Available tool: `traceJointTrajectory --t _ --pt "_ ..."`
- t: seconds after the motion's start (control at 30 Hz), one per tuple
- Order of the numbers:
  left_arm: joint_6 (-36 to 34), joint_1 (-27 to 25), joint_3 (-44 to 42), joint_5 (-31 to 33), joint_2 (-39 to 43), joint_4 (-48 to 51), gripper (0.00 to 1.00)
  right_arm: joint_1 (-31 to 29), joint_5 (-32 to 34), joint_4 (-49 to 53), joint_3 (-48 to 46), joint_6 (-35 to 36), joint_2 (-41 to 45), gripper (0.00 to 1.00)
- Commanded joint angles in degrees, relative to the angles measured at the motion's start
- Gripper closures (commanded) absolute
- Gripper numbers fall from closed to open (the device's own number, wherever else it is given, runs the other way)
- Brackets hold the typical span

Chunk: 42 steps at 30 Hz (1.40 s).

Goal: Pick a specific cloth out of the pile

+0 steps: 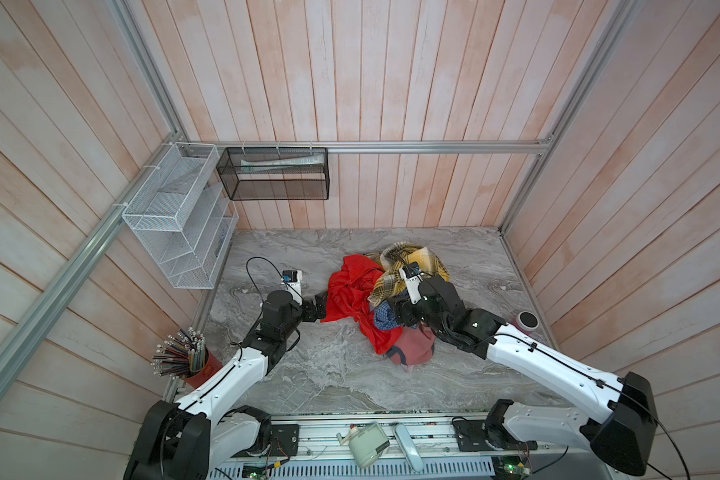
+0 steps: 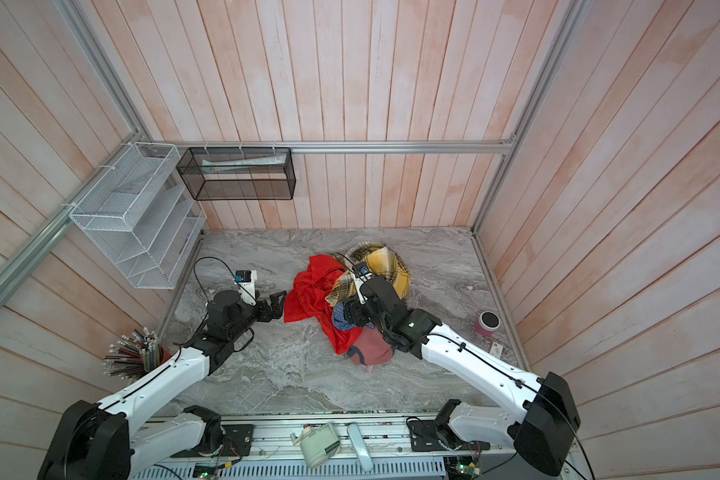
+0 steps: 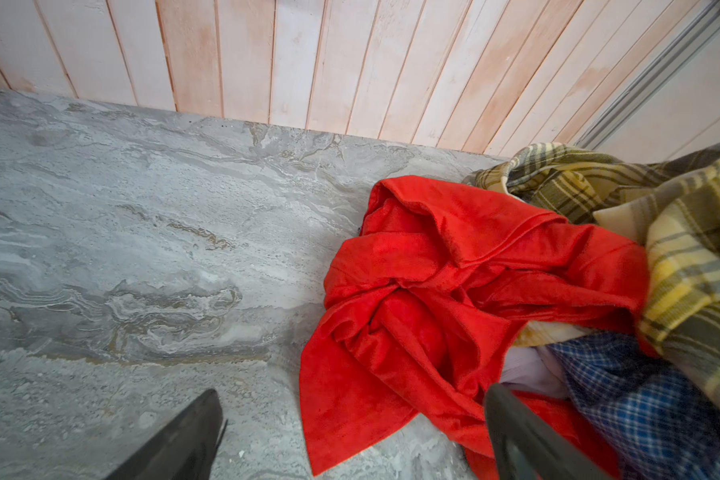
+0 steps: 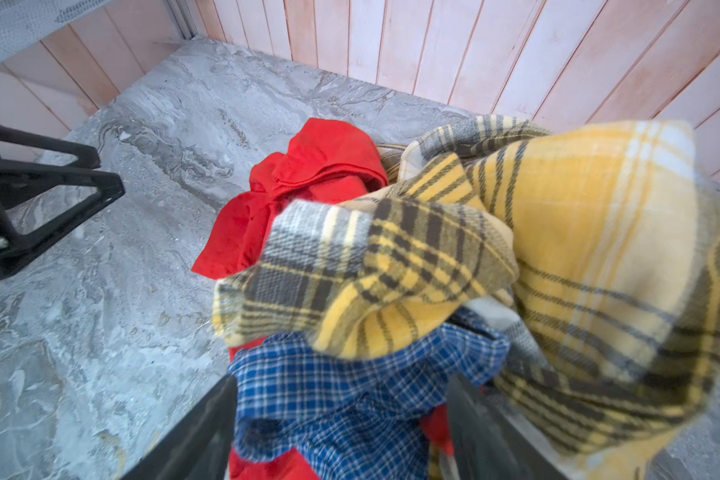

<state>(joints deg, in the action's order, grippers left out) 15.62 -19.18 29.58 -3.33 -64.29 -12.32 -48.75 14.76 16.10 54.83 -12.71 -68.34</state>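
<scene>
Grey marble desk [image 1: 308, 374], pink plank walls around. Status: pick not done.

All garments in the pile [image 1: 391, 307] are tangled together mid-desk. The target, the blue checked cloth [image 4: 350, 382], is wedged against the red cloth [image 1: 350, 295] on the side away from the left arm. It is mostly buried: the plaid cloth [image 1: 387, 282] drapes over its top, and the pink garment [image 1: 412, 349] butts against it, just beside the red cloth's tail. Only a small blue patch shows in both top views.

On the right claw [image 4: 341, 436] the jaws are spread wide, hovering above a bunched fold of the blue checked cloth. The fabric lies below the fingers and no pinch is visible, so I judge it not gripped.

On the left claw [image 2: 278, 307] the jaws are wide and empty, well above the desk just beside the red cloth's outer edge. It doesn't touch.

Done: right claw lined up on the correct garment.
Left: lower and close on the fold, lift, pull it clear of plaid and red, set it apart.

Risk: the plaid cloth rides up with it. The left claw looks well placed to pin the red cloth.
</scene>
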Motion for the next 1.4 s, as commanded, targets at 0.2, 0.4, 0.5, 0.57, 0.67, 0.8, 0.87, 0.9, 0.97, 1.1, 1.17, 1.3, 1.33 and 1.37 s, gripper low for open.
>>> traceJointTrajectory --t 0.2,0.4,0.5,0.57,0.67,0.8,0.87,0.9,0.97,1.1,1.17,1.3,1.33,1.37 --pt "0.0 -13.9 2.2 -12.2 -2.1 -0.6 0.08 5.5 2.7 -1.2 -3.6 -3.1 6.4 0.20" --pt "3.5 -22.5 8.6 -10.4 -12.0 -2.8 0.09 13.5 -4.0 -5.4 -6.5 0.2 7.7 0.20" --pt "3.6 -24.6 12.1 -9.8 -16.8 -2.9 0.09 15.9 -5.8 -8.1 -8.2 1.1 7.7 0.20" --pt "4.4 -25.1 14.3 -8.1 -19.9 -2.1 0.11 17.4 -6.8 -10.0 -9.2 1.1 8.1 0.20" --pt "5.3 -25.1 17.4 -6.7 -23.8 -1.9 0.19 19.2 -8.1 -12.3 -10.5 0.7 8.9 0.19" --pt "7.1 -25.1 22.2 -6.6 -26.6 0.0 0.50 21.7 -8.6 -13.4 -11.4 1.2 10.0 0.17" --pt "7.4 -25.1 24.6 -5.8 -27.0 2.7 0.82 23.8 -9.8 -13.9 -11.9 1.3 10.5 0.17" --pt "7.3 -25.1 26.0 -5.3 -26.6 4.1 0.96 24.9 -11.0 -14.3 -12.3 1.2 10.7 0.17" --pt "6.2 -25.1 28.5 -4.3 -25.2 6.7 1.00 26.7 -13.1 -14.9 -12.9 1.4 10.9 0.17" --pt "2.6 -25.1 36.5 -0.8 -22.4 14.5 1.00 28.4 -14.1 -16.0 -13.6 2.3 10.9 0.17" --pt "1.5 -25.1 40.5 0.1 -22.1 18.5 1.00 29.0 -14.1 -17.1 -13.7 2.8 10.5 0.16" --pt "0.6 -25.1 48.4 0.4 -22.9 25.8 1.00 30.3 -16.5 -21.1 -13.4 3.6 7.5 0.14" --pt "0.5 -25.1 50.0 0.3 -23.1 26.9 1.00 30.3 -17.2 -21.9 -13.3 3.6 6.4 0.14" --pt "0.4 -25.2 51.6 0.6 -23.3 28.1 1.00 30.2 -18.2 -22.7 -12.9 3.4 4.7 0.14"
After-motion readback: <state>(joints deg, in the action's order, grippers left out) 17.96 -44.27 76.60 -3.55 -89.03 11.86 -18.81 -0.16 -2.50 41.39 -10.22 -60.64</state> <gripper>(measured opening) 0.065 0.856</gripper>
